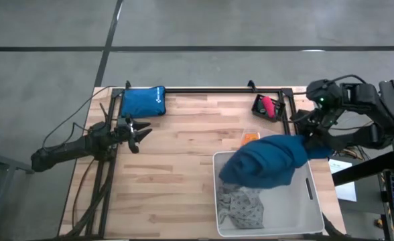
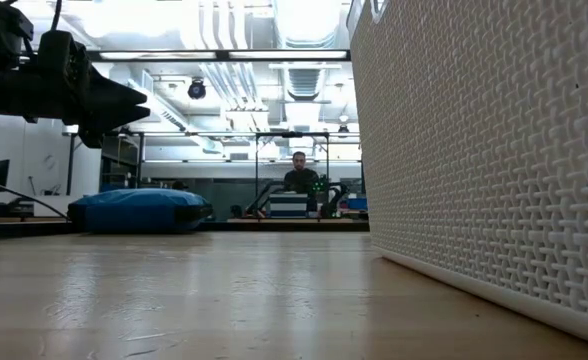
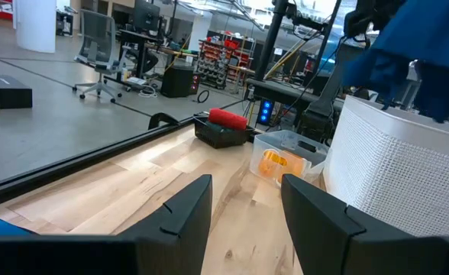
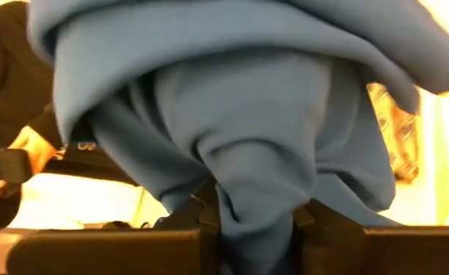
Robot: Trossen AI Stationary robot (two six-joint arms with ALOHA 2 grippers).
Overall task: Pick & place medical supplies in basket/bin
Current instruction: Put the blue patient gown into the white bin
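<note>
The right claw (image 4: 255, 221) pinches the dark teal garment (image 1: 267, 161), which hangs bunched over the white tub (image 1: 314, 217), partly draped past its far rim. To do this well, I judge the cloth should be carried further over the middle, above the pale patterned garment (image 1: 240, 207), and lowered before letting go. The left claw (image 3: 243, 206) waits spread and empty over the bench (image 1: 170, 174).
</note>
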